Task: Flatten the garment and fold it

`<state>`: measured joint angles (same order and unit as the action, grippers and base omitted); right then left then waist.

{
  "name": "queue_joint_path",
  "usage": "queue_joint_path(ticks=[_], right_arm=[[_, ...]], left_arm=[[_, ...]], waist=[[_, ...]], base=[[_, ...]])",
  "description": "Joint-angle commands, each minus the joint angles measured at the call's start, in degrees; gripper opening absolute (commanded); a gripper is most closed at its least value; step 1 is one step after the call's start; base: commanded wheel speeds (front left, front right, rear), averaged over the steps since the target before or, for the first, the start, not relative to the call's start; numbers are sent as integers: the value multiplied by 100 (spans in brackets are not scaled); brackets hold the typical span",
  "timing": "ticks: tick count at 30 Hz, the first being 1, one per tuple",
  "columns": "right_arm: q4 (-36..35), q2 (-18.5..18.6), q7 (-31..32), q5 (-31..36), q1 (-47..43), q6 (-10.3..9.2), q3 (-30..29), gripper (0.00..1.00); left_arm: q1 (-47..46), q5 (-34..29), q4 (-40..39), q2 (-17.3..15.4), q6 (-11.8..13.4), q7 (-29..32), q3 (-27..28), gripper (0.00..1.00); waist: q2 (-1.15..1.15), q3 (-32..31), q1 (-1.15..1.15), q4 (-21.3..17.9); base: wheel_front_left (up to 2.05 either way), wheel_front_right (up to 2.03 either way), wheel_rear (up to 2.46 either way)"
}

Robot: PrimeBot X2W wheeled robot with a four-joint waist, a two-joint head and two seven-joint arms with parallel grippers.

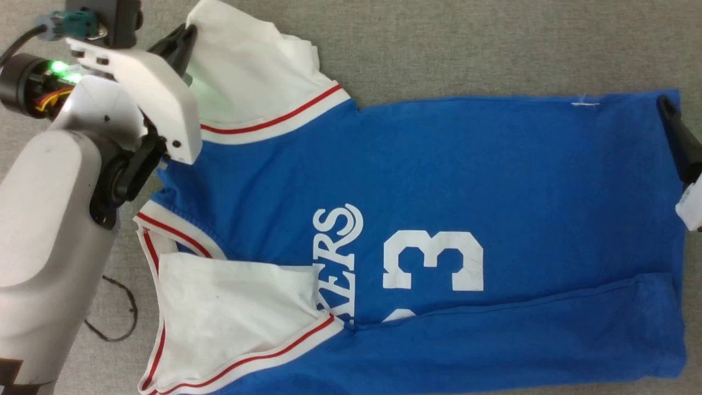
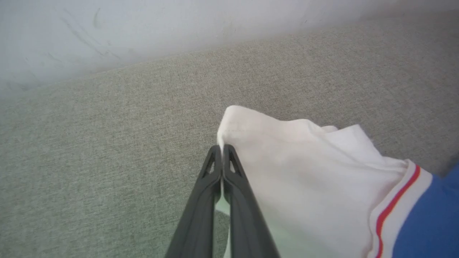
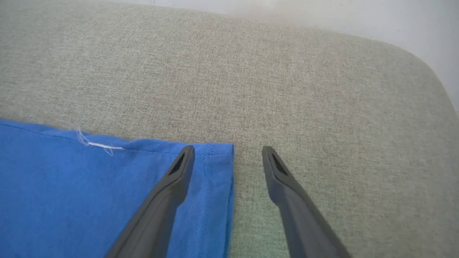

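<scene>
Left hand (image 2: pixel 223 149), seen from its wrist, pinches the garment (image 2: pixel 304 175).

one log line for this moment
left gripper: shut on garment sleeve | right gripper: open over hem corner | one side folded in

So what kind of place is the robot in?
Probably a lab or workroom folding station, though I can't be sure: a shirt lies spread on a grey fabric-covered table with a rounded corner, against a plain pale wall.
</scene>
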<state>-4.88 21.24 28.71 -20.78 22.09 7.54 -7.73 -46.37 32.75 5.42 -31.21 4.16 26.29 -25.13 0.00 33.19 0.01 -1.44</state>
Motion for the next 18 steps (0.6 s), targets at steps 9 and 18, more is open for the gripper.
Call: queue_joint_path(ticks=[9,18], right_arm=[[443,-87,495,-22,240,-5,-29,0],[397,-51,209,-123,306,-5,-74,0]], left_arm=[[-298,-49,118,64,-43,20,-109,0],[-3,-133,39,-73,-14,-864,120,0]], waist=[[0,153,-1,94],[0,-160,-1,32]], base=[[0,0,0],[0,0,0]])
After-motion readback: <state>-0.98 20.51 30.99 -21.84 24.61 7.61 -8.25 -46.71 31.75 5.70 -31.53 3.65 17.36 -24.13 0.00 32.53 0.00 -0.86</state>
